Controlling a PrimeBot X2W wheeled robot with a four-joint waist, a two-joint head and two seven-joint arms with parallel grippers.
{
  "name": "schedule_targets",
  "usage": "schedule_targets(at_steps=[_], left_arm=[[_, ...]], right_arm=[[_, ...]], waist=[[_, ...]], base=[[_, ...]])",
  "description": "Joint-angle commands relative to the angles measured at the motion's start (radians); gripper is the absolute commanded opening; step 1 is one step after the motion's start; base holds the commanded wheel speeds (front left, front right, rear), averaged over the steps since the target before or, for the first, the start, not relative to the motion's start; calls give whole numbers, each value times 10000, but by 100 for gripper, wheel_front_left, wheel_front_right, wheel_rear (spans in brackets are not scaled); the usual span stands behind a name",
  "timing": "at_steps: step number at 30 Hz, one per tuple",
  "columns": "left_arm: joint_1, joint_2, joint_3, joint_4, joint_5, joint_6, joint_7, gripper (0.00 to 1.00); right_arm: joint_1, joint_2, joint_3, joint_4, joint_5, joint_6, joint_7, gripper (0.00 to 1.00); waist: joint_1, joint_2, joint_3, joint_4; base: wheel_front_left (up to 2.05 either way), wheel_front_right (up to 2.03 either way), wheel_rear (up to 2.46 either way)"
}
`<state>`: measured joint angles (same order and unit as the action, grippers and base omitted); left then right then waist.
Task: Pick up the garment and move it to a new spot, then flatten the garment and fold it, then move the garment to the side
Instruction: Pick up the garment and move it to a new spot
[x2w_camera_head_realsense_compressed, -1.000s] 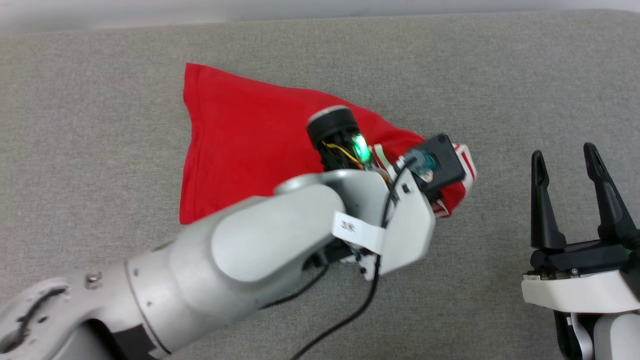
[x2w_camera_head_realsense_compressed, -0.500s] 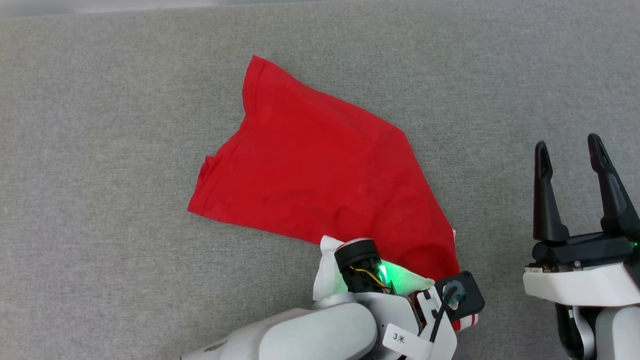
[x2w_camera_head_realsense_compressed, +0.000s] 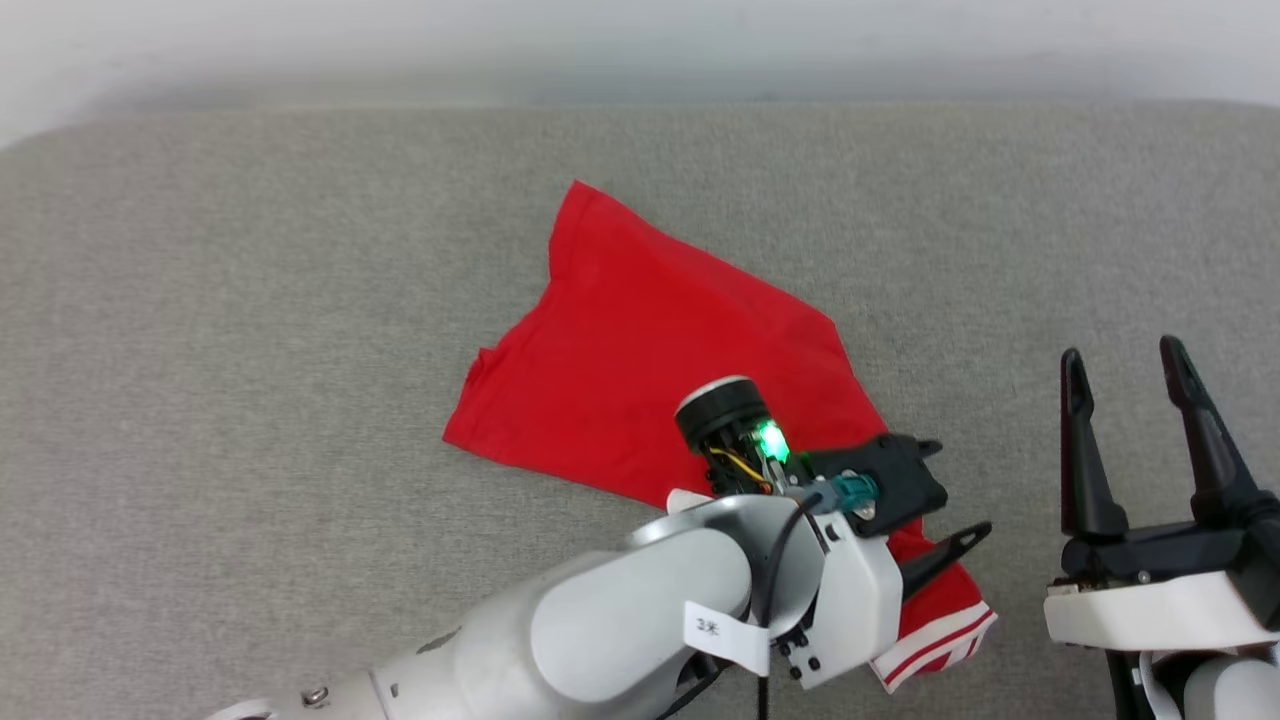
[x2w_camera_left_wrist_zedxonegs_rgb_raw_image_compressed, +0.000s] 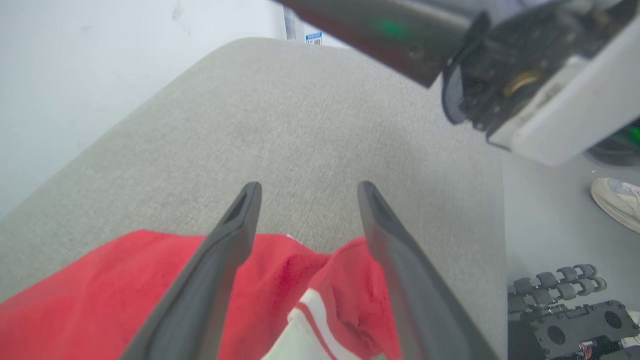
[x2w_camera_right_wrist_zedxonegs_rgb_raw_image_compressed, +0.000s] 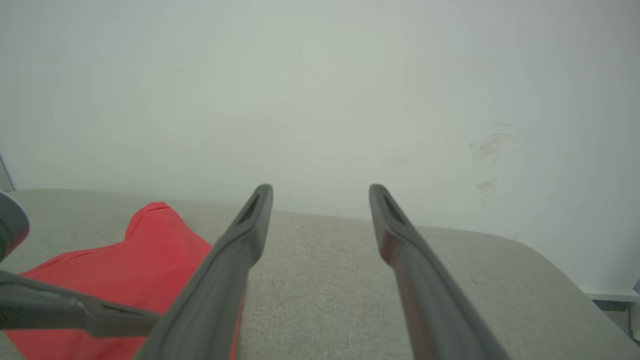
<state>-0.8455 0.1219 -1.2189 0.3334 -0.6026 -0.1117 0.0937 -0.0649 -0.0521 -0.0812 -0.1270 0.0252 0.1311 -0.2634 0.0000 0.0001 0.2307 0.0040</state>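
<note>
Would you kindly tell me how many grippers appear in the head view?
2. The left gripper is open above the striped end of the garment; the right gripper is open at lower right, apart from it.

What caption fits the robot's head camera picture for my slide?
Open left end effector over the striped sleeve of the red garment on a grey surface, open right end effector alongside.
</note>
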Motion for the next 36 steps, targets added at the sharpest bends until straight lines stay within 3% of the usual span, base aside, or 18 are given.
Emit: schedule_targets(at_steps=[1, 6, 12, 19, 22, 28, 36], left_arm=[[44, -12, 221, 54, 16, 208, -429, 100], [313, 354, 1139, -21, 165, 1239, -1790, 100], [1125, 1198, 2175, -50, 165, 2566, -3051, 100], [2754, 2133, 3636, -515, 85, 4016, -3578, 100], [3949, 2424, 4936, -1337, 518, 4642, -3600, 100], [5873, 2471, 6785, -2372, 1509, 5011, -3589, 100], [7841, 1849, 8478, -3025, 2730, 4449, -3591, 100]], right_arm=[[228, 31, -5, 41, -32, -8, -21, 100], [532, 32, 33, 97, -6, -7, -21, 100], [791, 32, 42, 167, 8, -7, -21, 100], [1072, 32, 5, 282, 30, -8, -21, 100], [1187, 32, -19, 359, 52, -8, -21, 100], [1332, 30, 2, 474, 119, -7, -21, 100], [1542, 31, -23, 813, 340, -7, -21, 100]], waist=[[0, -1, -499, 296], [0, -1, -908, 491], [0, -1, -1243, 641], [0, -1, -1566, 746], [0, -1, -1714, 821], [0, -1, -1876, 860], [0, -1, -2150, 870]], base=[[0, 0, 0], [0, 0, 0], [0, 0, 0], [0, 0, 0], [0, 0, 0], [0, 0, 0], [0, 0, 0]])
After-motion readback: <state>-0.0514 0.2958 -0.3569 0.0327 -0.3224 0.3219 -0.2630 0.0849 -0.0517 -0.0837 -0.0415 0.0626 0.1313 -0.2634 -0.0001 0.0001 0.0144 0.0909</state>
